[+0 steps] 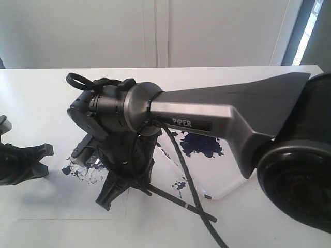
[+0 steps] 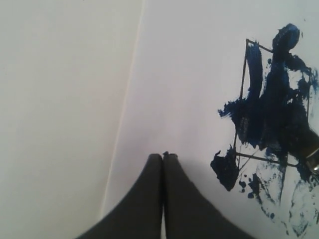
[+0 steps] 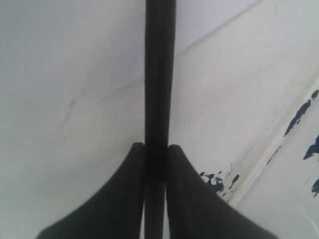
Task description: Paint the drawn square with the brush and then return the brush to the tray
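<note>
The drawn square (image 2: 274, 114) is a thin black outline on white paper, largely smeared with dark blue paint; in the exterior view the square (image 1: 83, 173) lies just left of my right gripper (image 1: 120, 178). That gripper (image 3: 156, 147) is shut on the brush's black handle (image 3: 159, 74), which sticks out behind it (image 1: 181, 204). The silver ferrule (image 2: 314, 157) rests at the square's painted part. The clear tray (image 1: 227, 191) with its blue blob (image 1: 201, 144) lies to the right. My left gripper (image 2: 163, 157) is shut and empty, hovering over the paper beside the square.
The white paper sheet (image 1: 62, 206) lies on a white table. The right arm's black cable (image 1: 181, 165) hangs across the tray's near corner. The tray's rim (image 3: 259, 164) carries blue specks. My left gripper (image 1: 44, 152) sits at the far left.
</note>
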